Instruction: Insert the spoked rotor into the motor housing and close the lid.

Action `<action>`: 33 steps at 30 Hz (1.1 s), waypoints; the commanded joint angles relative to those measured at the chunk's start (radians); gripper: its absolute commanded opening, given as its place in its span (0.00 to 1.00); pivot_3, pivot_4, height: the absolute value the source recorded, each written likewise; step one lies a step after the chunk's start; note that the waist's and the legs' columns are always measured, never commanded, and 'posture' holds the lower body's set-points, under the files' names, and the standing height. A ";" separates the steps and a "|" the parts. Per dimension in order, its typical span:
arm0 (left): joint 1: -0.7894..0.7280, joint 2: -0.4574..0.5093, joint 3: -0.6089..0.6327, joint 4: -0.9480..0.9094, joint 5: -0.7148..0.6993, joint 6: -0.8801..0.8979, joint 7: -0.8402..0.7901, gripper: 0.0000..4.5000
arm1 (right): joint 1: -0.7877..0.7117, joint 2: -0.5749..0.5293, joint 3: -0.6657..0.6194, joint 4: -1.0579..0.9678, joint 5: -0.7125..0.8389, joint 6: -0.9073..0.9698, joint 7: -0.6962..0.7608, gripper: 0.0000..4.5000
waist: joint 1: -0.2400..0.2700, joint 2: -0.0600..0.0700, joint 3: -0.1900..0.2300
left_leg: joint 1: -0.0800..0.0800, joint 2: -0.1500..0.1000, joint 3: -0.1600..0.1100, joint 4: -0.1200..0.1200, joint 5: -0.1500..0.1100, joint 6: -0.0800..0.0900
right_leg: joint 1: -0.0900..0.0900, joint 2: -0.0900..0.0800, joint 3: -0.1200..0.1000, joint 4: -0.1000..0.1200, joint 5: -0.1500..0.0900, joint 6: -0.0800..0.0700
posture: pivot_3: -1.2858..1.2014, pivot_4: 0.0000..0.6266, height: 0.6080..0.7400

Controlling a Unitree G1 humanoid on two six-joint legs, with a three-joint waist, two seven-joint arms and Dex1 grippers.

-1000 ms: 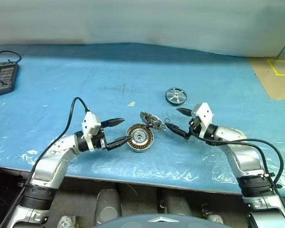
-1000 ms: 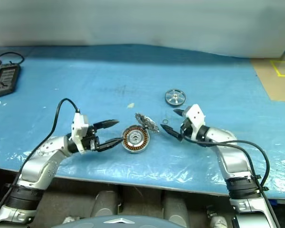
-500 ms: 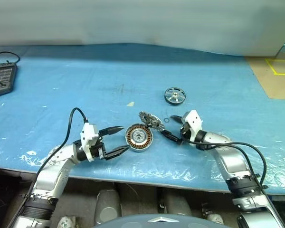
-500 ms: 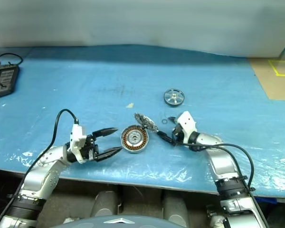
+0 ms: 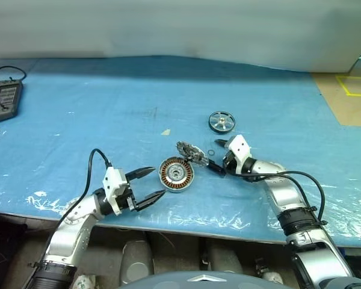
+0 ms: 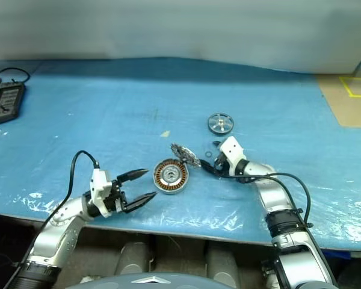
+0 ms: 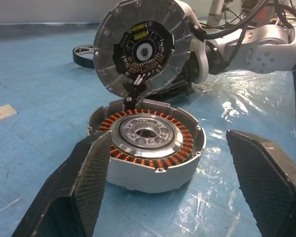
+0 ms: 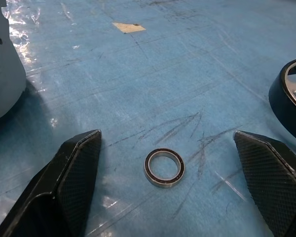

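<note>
The motor housing (image 7: 147, 148) lies just ahead of the left end effector (image 5: 150, 184), fingers spread wide, gripping nothing (right end effector (image 5: 218, 155) likewise agape, straddling a small ring (image 8: 164, 167)).

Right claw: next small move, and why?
Probably ease the right claw down and close on the small ring. It is open with the ring lying flat on the blue mat between its fingers. The motor housing sits with its lid propped up, and the left claw is open beside it, holding nothing.
</note>
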 commanded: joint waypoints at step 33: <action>-0.114 0.012 0.003 0.039 0.024 -0.051 0.014 0.87 | -0.140 0.099 0.000 0.346 -0.029 -0.084 -0.003 0.24 | -0.015 -0.005 -0.007 | 0.003 0.000 0.000 0.000 0.000 0.000 | 0.004 0.000 -0.001 0.000 0.000 -0.001 | 0.52 0.24 1.00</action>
